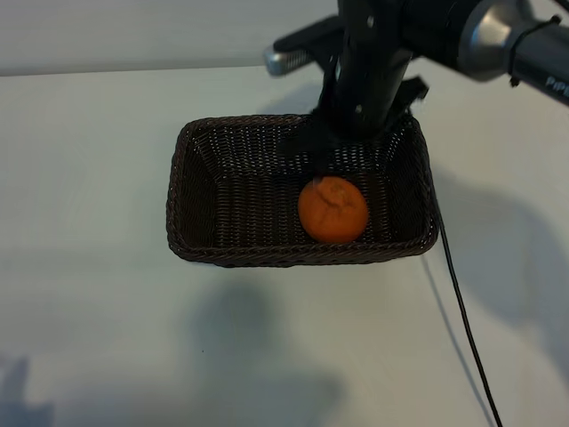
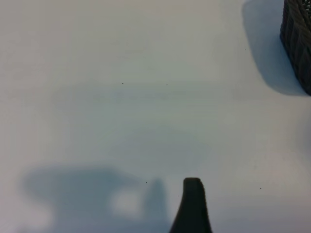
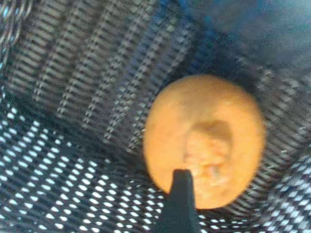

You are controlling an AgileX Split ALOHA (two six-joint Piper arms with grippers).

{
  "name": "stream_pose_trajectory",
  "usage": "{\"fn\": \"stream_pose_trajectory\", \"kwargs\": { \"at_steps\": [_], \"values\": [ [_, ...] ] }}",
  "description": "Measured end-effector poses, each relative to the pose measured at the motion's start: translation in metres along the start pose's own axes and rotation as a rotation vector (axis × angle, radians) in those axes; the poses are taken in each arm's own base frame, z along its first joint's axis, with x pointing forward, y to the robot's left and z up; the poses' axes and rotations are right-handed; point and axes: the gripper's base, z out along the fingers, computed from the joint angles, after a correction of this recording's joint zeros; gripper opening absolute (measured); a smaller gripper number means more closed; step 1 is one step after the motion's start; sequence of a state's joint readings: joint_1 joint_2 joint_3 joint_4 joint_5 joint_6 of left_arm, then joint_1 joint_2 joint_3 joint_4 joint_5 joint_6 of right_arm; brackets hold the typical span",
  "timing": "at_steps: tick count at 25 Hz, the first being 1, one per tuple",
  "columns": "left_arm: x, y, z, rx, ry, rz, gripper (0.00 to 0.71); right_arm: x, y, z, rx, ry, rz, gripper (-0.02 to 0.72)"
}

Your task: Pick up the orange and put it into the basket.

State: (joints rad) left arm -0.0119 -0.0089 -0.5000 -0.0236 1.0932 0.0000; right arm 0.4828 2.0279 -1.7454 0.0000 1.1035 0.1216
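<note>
The orange (image 1: pixel 332 210) is seen resting on the basket (image 1: pixel 191 191) floor directly below the right gripper (image 1: pixel 342 147), whose jaws are spread wide and empty, so a straight lift clears it; left gripper (image 2: pixel 192 206) parked wide, well apart

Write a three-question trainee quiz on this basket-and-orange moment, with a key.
1. True or false: the orange lies inside the basket.
2. Which gripper is above the basket?
A. the left gripper
B. the right gripper
C. neither
3. Fill in: in the exterior view the orange sits toward the basket's ____ end.

Key:
1. True; it rests on the woven floor, and no finger is closed on it.
2. B; it hangs above the basket's far side with its jaws apart. The left gripper is parked over the bare table, beside the basket.
3. Right.
</note>
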Motion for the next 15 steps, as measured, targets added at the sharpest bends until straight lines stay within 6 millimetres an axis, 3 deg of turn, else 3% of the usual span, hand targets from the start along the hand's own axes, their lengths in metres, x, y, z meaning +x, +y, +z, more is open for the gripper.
{"fn": "stream_pose_trajectory", "kwargs": {
  "at_steps": [6,9,15],
  "values": [
    [0.000,0.000,0.000,0.000,0.000,0.000,0.592,-0.013,-0.044,-0.028,0.033,-0.031,0.089,0.592],
    [0.000,0.000,0.000,0.000,0.000,0.000,0.592,-0.014,-0.072,-0.032,0.052,-0.036,0.144,0.591],
    [0.000,0.000,0.000,0.000,0.000,0.000,0.592,-0.003,-0.155,-0.038,0.106,-0.035,0.311,0.589]
  ]
}}
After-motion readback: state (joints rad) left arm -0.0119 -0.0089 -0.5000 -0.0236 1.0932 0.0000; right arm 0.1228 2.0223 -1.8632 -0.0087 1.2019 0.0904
